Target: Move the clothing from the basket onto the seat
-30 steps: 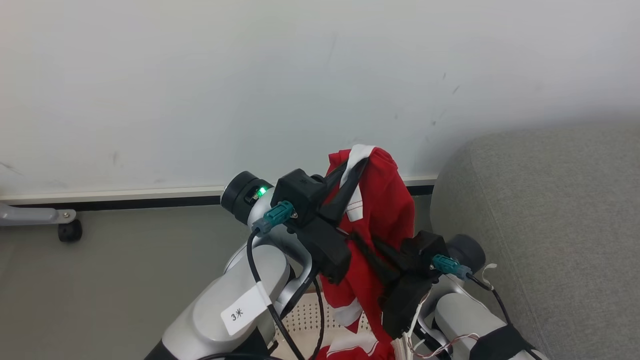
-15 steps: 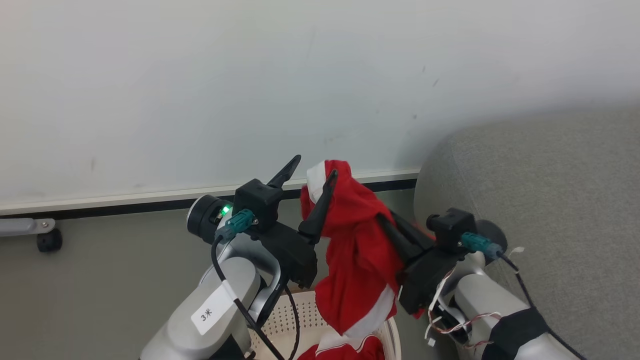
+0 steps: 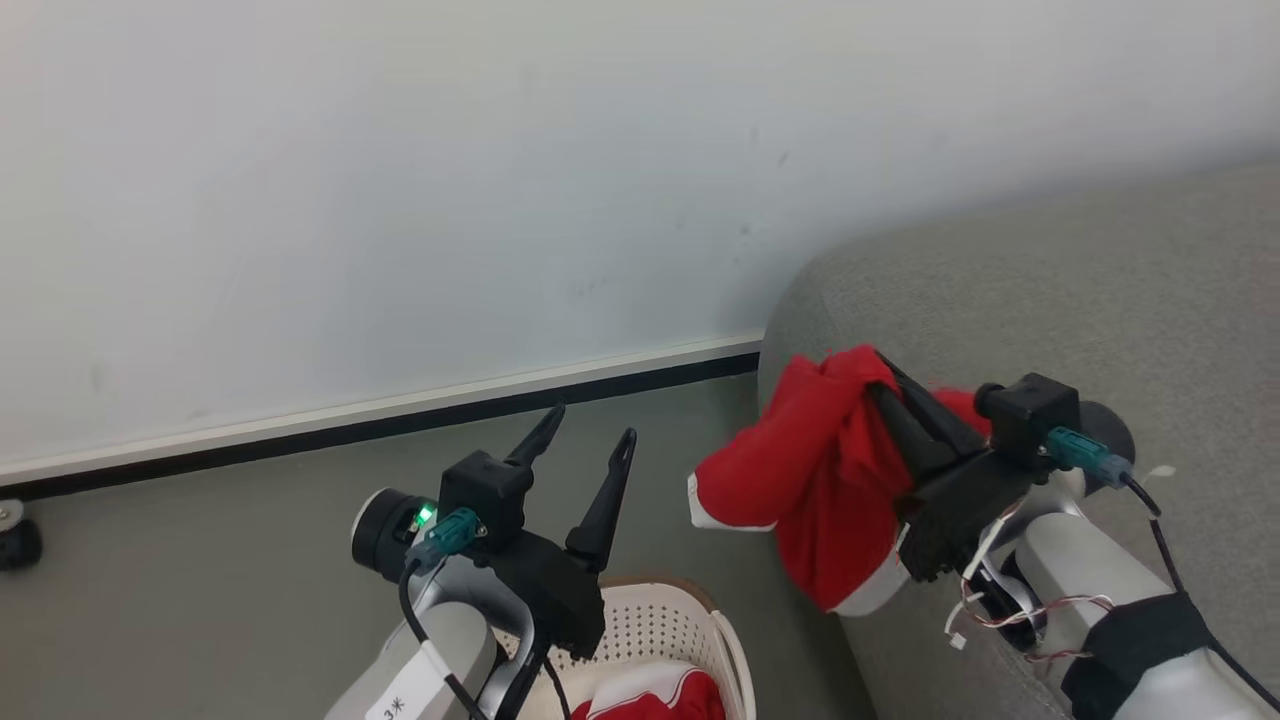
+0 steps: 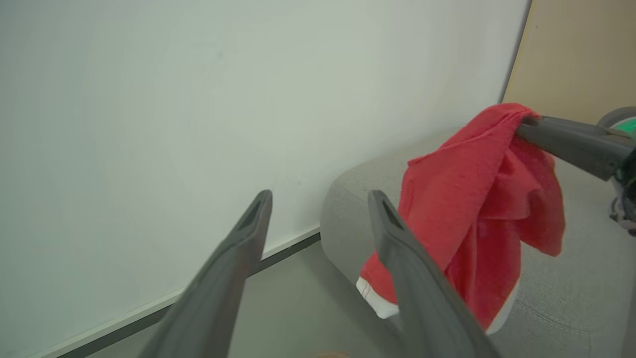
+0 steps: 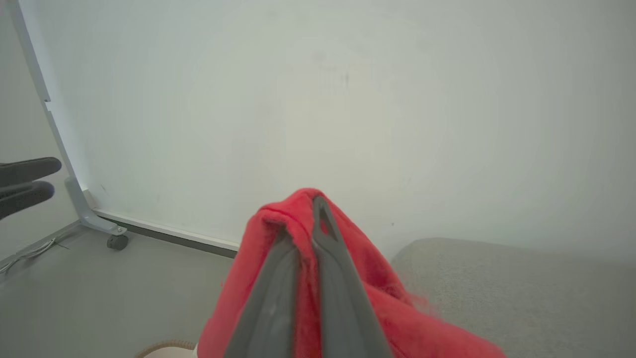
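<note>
A red garment with white trim [image 3: 810,490] hangs from my right gripper [image 3: 882,368], which is shut on its top fold at the left edge of the grey seat [image 3: 1050,290]. In the right wrist view the fingers of the right gripper [image 5: 303,219] are pinched together inside the red cloth [image 5: 392,323]. My left gripper [image 3: 592,423] stands open and empty above the cream basket [image 3: 700,615], apart from the garment. More red and white clothing [image 3: 650,698] lies in the basket. The left wrist view shows the open left gripper [image 4: 320,195] beside the hanging garment [image 4: 472,209].
A pale wall with a dark baseboard [image 3: 400,425] runs behind the grey floor [image 3: 200,560]. At the far left sit a caster [image 3: 15,545] and a stand leg [image 5: 94,219]. The seat's rounded corner [image 4: 348,199] stands close to the basket.
The left gripper has let go of the garment, opened and drawn away. The right gripper has carried the garment rightward to the seat's edge. The head view has turned right.
</note>
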